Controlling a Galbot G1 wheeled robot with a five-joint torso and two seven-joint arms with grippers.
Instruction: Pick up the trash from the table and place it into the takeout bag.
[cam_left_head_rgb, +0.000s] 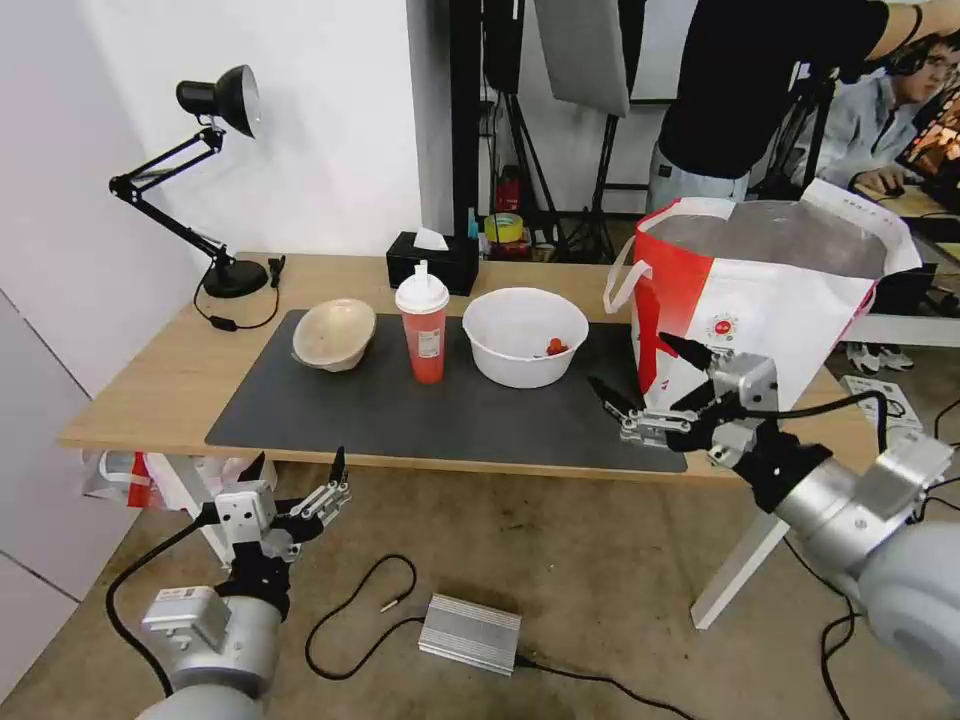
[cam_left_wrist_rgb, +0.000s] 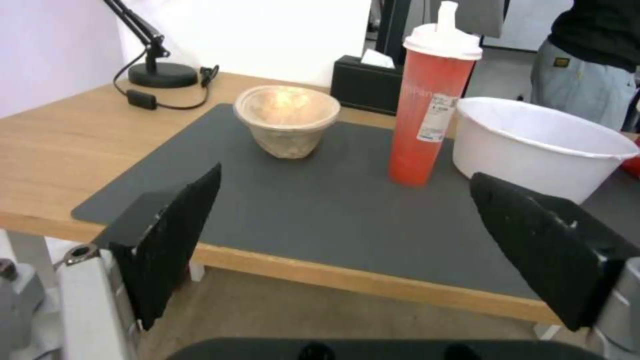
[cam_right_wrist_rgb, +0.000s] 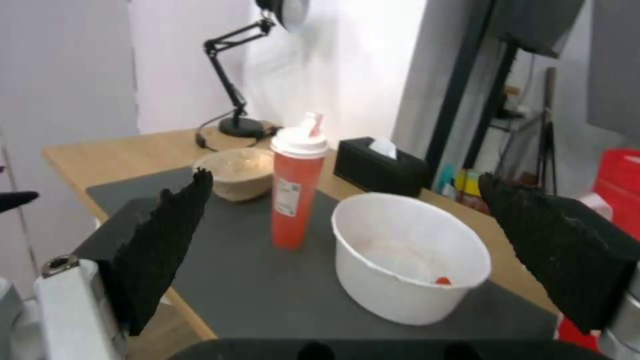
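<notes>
Both grippers' fingers spread wide, empty: left gripper (cam_left_head_rgb: 297, 468), right gripper (cam_left_head_rgb: 640, 370).

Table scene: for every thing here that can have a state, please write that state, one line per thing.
white bowl: upright on the mat, red scraps inside
red drink cup: upright, dome lid on
beige paper bowl: on the mat, upright
takeout bag: standing at the table's right end, mouth open
tissue box: tissue sticking out
desk lamp: off
left gripper: open, in front of the table edge
right gripper: open, above the mat's right end
</notes>
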